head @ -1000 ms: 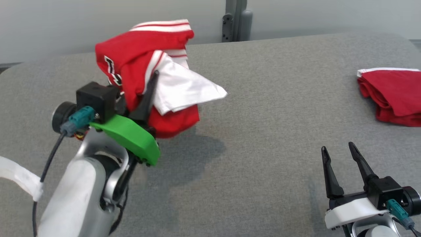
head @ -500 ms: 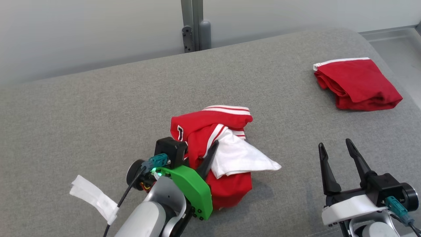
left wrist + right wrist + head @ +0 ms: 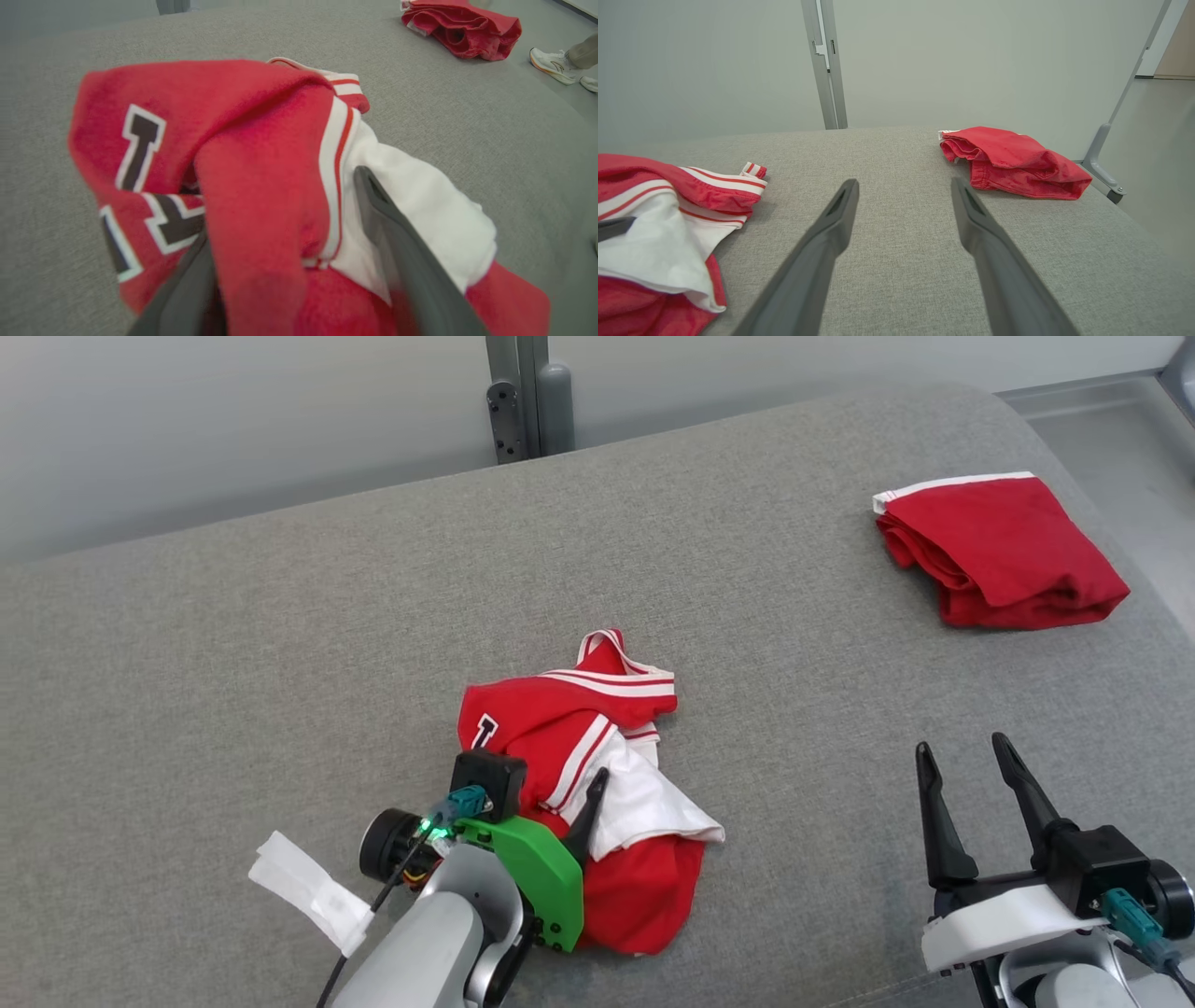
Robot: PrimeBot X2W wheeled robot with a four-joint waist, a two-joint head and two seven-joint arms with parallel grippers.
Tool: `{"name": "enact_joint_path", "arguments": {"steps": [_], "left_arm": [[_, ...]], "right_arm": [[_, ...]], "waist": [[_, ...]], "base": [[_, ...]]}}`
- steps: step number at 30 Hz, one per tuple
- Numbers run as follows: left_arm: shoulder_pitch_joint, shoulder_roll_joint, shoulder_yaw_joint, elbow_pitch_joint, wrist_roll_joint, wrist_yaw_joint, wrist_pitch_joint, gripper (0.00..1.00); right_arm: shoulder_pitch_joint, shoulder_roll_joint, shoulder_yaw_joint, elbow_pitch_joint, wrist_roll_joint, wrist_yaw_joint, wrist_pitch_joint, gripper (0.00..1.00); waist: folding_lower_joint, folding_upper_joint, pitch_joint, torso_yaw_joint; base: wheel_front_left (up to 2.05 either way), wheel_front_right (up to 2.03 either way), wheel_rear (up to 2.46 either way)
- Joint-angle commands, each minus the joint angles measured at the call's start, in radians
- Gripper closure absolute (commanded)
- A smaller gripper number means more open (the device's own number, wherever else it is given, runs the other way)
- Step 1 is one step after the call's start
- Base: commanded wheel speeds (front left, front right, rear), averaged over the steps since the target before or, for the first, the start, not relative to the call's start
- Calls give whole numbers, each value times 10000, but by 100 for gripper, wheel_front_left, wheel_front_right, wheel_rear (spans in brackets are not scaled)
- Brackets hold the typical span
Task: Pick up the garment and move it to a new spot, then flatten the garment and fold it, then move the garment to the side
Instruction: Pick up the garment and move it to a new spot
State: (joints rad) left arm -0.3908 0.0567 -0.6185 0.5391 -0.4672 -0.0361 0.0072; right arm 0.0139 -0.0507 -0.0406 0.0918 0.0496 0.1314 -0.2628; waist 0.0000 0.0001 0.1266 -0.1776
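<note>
Silver arms, a green left cover (image 3: pixel 532 877), a white right cover (image 3: pixel 999 926), teal plugs.

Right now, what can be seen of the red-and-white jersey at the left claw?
The red-and-white jersey lies crumpled on the grey padded table, near its front edge. It looks like soft knit fabric: red body, white-and-red striped trim, a white panel folded outward, black lettering outlined in white. The left claw is open around a bunched fold. A folded red garment lies apart, far right.
</note>
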Motion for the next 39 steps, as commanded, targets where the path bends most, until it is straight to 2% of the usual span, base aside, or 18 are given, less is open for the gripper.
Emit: {"name": "enact_joint_path", "arguments": {"steps": [1, 6, 13, 15, 17, 20, 22, 24, 26, 28, 34, 39], "left_arm": [[2, 57, -6, -136, 107, 55, -106, 0], [845, 515, 193, -1477, -2, 481, -194, 0], [2746, 1562, 779, -4018, -223, 1331, -259, 0], [3274, 1937, 1010, -4415, -200, 1560, -403, 0], [3726, 2003, 1261, -4624, -389, 1696, -738, 0], [4363, 2057, 1615, -4526, -753, 1545, -1588, 0], [4528, 2365, 1649, -4181, -445, 1343, -2161, 0], [4755, 2265, 1855, -3738, -564, 1254, -2482, 0], [4864, 2250, 2112, -3422, -432, 963, -2679, 0], [4998, 2232, 2625, -3326, -87, 920, -2728, 0], [5799, 1548, 4337, -3687, 1085, 466, -2721, 0], [6035, 1000, 5125, -3776, 1840, -129, -2722, 0]], "right_arm": [[105, -8, -48, -8, -68, -14, -28, 0], [341, -9, -323, -152, -226, -14, -26, 0], [499, -13, -551, -310, -277, -14, -26, 0], [529, -13, -618, -337, -217, -14, -26, 0], [611, -10, -681, -328, -184, -14, -28, 0], [747, -11, -786, -257, -152, -14, -26, 0], [839, -10, -825, -177, -96, -14, -26, 0], [937, -10, -885, -101, -73, -14, -26, 0], [1067, -10, -889, 36, -11, -14, -26, 0], [1119, -19, -943, 136, 35, -14, -26, 0], [1190, -16, -1022, 400, 102, -14, -26, 0], [1218, -12, -1064, 547, 124, -14, -26, 0]], "waist": [[0, -1, -263, 256], [0, -1, -708, 761], [0, -1, -1272, 1658], [0, -1, -1374, 1917], [0, -1, -1451, 2196], [0, -1, -1563, 2605], [0, -1, -1629, 2799], [0, -1, -1693, 2945], [0, -1, -1780, 3058], [0, -1, -1824, 3093], [0, -1, -1870, 2932], [0, -1, -1817, 2797]], "base": [[0, 0, 0], [0, 0, 0], [0, 0, 0], [0, 0, 0], [0, 0, 0], [0, 0, 0], [0, 0, 0], [0, 0, 0], [0, 0, 0], [0, 0, 0], [0, 0, 0], [0, 0, 0]]}}
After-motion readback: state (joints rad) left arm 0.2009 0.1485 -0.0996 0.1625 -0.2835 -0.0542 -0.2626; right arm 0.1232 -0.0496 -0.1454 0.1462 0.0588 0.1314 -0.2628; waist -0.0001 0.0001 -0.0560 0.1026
